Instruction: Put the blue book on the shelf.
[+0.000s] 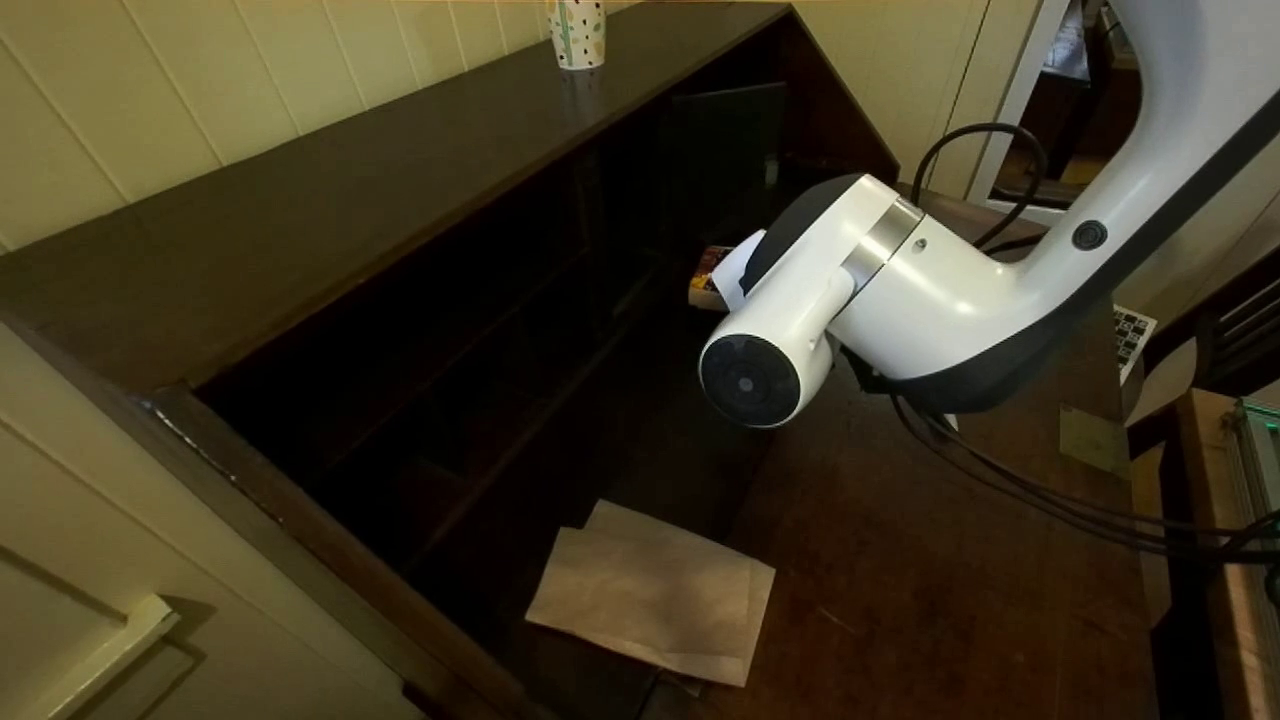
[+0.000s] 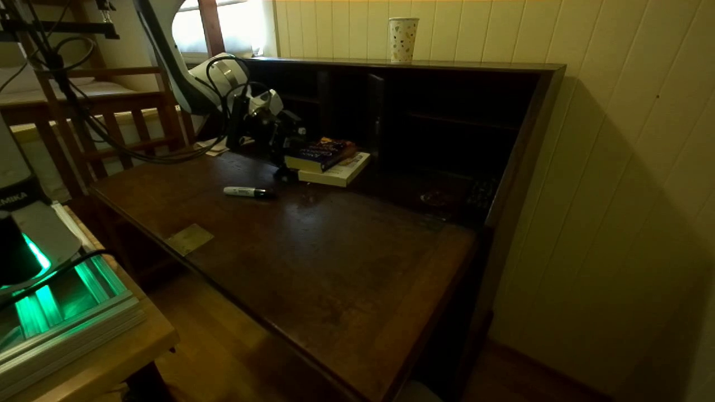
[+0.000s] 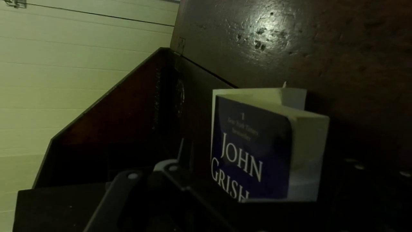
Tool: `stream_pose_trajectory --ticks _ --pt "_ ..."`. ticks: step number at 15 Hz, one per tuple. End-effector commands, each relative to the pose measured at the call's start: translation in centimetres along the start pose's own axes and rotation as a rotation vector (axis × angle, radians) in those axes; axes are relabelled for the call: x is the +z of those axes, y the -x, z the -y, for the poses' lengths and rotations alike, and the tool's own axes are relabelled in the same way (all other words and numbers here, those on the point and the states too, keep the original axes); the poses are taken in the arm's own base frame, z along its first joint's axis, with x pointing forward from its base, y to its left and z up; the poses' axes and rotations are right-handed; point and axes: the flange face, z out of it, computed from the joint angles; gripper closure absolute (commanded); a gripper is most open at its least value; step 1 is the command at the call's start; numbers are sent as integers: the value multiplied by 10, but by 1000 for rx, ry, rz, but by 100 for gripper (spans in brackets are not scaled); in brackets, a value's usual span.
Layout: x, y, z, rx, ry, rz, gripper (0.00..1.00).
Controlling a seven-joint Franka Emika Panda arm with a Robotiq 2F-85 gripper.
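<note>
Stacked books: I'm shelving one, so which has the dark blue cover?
The upper book, with pale JOHN lettering, has it; the lower book shows a whitish cover.

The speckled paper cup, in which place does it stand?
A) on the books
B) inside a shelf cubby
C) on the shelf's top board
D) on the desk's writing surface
C: in both exterior views, the speckled paper cup stands on the flat top board of the shelf.

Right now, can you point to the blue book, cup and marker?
Blue book [image 3: 251, 149], wrist view: lettered cover.
Cup [image 2: 403, 40], in an exterior view: speckled side.
Marker [image 2: 239, 191], in an exterior view: pale barrel.
</note>
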Motion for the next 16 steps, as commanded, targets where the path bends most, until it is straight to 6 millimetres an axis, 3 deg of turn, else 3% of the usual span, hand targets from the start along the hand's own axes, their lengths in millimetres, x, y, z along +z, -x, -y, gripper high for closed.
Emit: stream_pose_trajectory --ticks 1,8,10,16 --pt "6 -6 7 -30 28 -13 43" --pt "10 -5 13 -44 18 -8 91" --pt "7 -5 10 -43 -2 -14 94" --pt "-9 -6 -6 -36 -77 -45 93"
